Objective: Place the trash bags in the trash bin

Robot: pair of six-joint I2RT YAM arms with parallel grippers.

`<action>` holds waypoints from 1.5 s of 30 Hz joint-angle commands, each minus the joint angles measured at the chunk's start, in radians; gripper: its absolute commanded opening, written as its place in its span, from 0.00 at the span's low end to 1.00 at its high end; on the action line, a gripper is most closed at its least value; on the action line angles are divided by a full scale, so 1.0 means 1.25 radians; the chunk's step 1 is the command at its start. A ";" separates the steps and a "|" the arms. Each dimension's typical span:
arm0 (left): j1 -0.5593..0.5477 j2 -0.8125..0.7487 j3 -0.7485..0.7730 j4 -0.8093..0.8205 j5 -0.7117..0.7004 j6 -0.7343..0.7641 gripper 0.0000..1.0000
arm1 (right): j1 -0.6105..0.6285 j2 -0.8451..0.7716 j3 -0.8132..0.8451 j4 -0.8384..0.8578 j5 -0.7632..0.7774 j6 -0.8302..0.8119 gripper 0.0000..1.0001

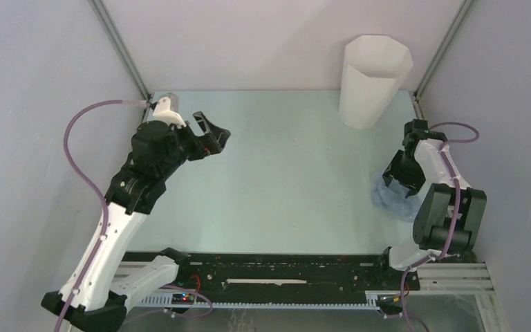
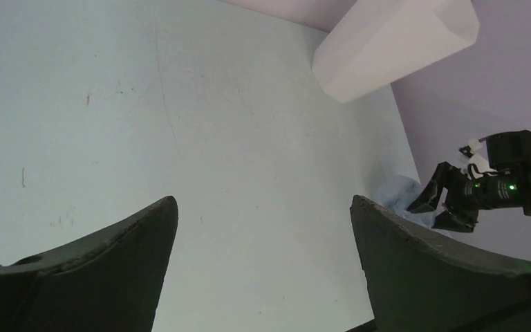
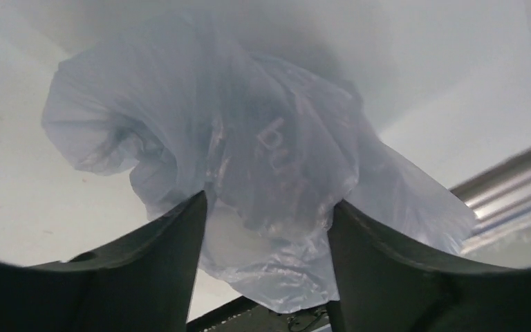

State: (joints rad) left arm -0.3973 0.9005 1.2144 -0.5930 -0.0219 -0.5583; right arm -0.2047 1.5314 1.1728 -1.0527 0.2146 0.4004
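The trash bag (image 1: 389,198), a crumpled pale-blue film bag, lies on the table at the right, near the right arm. In the right wrist view the bag (image 3: 249,138) bulges between my right gripper's (image 3: 268,200) fingers, which stand wide apart on either side of it. My right gripper (image 1: 395,174) is open and low over the bag. The trash bin (image 1: 373,77) stands upright at the back right, white and faceted; it also shows in the left wrist view (image 2: 394,41). My left gripper (image 1: 211,135) is open and empty above the table's left, far from the bag.
Grey walls with metal corner posts (image 1: 121,48) close in the table on three sides. A black rail (image 1: 276,271) runs along the near edge between the arm bases. A metal frame rail (image 3: 505,187) lies just right of the bag.
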 commanded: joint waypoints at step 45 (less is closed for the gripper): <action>-0.027 -0.075 -0.473 0.582 0.414 -0.292 0.97 | 0.498 -0.046 -0.012 0.877 -1.146 0.571 0.00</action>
State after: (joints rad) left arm -0.4240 0.9798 0.6907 -0.1143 0.5526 -0.8597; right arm 0.3882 1.5879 1.1522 -0.1246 -1.1904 0.9558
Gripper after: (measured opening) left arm 0.961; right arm 0.007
